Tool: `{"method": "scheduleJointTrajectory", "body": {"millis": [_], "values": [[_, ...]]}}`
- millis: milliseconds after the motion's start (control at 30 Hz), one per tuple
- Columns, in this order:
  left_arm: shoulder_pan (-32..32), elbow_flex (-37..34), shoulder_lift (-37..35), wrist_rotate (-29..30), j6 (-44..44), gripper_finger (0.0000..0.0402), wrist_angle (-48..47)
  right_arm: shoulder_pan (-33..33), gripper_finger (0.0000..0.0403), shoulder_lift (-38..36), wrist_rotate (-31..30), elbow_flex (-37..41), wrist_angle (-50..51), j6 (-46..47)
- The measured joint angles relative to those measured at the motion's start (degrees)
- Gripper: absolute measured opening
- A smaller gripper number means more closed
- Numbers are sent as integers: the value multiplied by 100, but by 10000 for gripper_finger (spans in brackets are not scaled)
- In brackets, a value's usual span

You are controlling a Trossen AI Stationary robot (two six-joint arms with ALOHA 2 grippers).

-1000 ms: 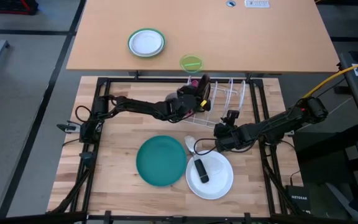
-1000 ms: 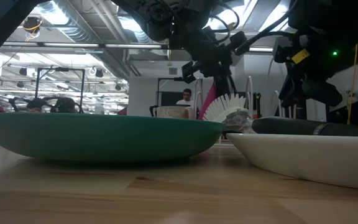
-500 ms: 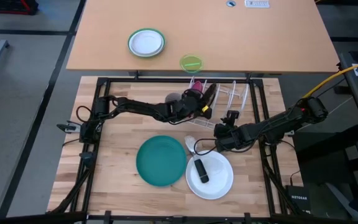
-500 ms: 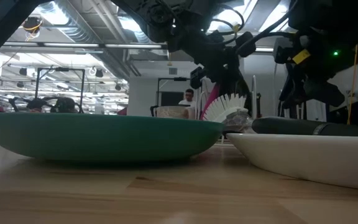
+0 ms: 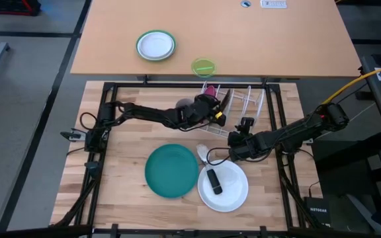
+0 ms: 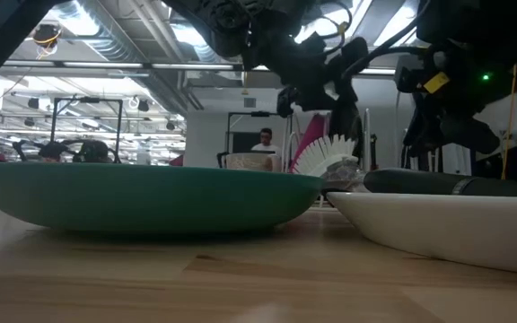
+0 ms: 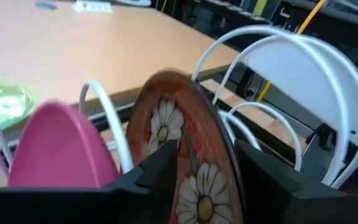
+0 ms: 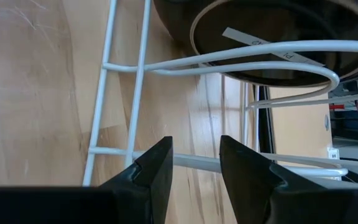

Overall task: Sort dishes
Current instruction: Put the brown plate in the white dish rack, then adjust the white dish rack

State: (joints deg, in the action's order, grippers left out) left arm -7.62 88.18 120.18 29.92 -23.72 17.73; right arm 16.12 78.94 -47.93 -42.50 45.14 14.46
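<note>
High view first: the left gripper (image 5: 218,114) sits at the white wire dish rack (image 5: 243,106) near the far edge of the pale wooden bench (image 5: 124,139), while the right gripper (image 5: 233,147) hovers close to the rack's near side. In the left wrist view the dark red round plate patterned with white daisies (image 7: 188,168) stands on edge in a rack slot, and the two dark fingers (image 7: 160,171) stand apart on either side of its rim with a gap showing. A second ago the left gripper was pinched on that plate, carrying it at the rack; now it has let go and spread, and the plate stands by the wires alone. Just beside it, in the neighbouring slot, the pink round plate (image 7: 58,149) also stands upright, as it did before.

The right gripper has not moved; its fingers (image 8: 151,165) are parted, holding nothing, with rack wires before them.

On the near half of the bench the large teal-green round plate (image 5: 170,170) lies flat, touching the plain white round plate (image 5: 225,186) on its right, which carries a small dark object (image 5: 213,181). Both lie where they lay earlier.
</note>
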Motion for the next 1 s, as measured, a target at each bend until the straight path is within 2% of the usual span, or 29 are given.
{"method": "scheduleJointTrajectory", "body": {"millis": [133, 333, 633, 1000], "values": [[0, 2, -74, 3, 350, 160, -9, 0, 136, 0, 2, -2, 28, 0], [0, 2, -85, 6, 805, 156, 171, 2, 136, -2, 44, -13, 393, 61], [115, 0, -191, 21, 1531, 155, 558, -2, 136, -2, -143, -9, 1132, 841], [449, 0, -571, 19, 2155, 155, 267, -2, 136, -2, -171, -9, 1253, 940]]}}
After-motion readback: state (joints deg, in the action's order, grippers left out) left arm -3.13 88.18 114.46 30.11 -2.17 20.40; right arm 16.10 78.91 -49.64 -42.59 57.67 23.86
